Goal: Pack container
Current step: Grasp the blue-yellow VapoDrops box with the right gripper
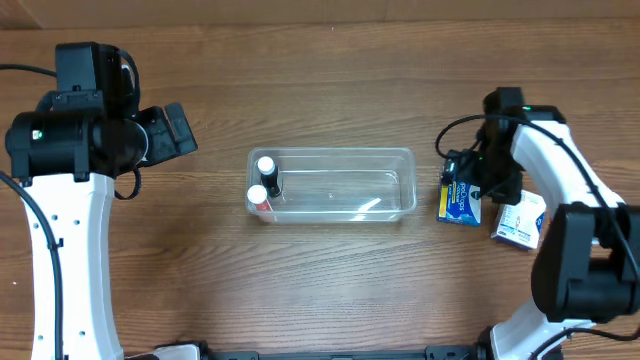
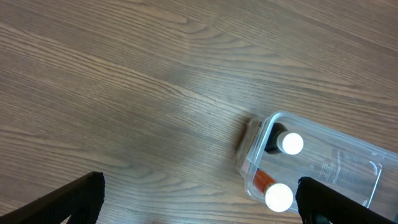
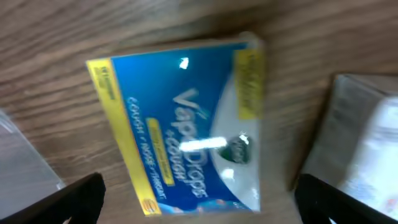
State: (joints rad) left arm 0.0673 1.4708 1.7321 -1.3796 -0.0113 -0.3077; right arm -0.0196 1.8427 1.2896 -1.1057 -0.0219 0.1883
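Note:
The clear plastic container (image 1: 340,170) sits mid-table with two white-capped bottles (image 1: 266,167) standing at its left end; it also shows in the left wrist view (image 2: 348,163). A blue and yellow cough drops packet (image 1: 460,202) lies flat right of the container and fills the right wrist view (image 3: 186,124). My right gripper (image 3: 199,199) is open, its fingers spread either side of the packet, close above it. My left gripper (image 2: 199,202) is open and empty, held over bare table left of the container.
A white and blue box (image 1: 522,222) lies right of the packet, by the right arm; its edge shows in the right wrist view (image 3: 367,143). The wooden table (image 1: 330,280) runs on all sides.

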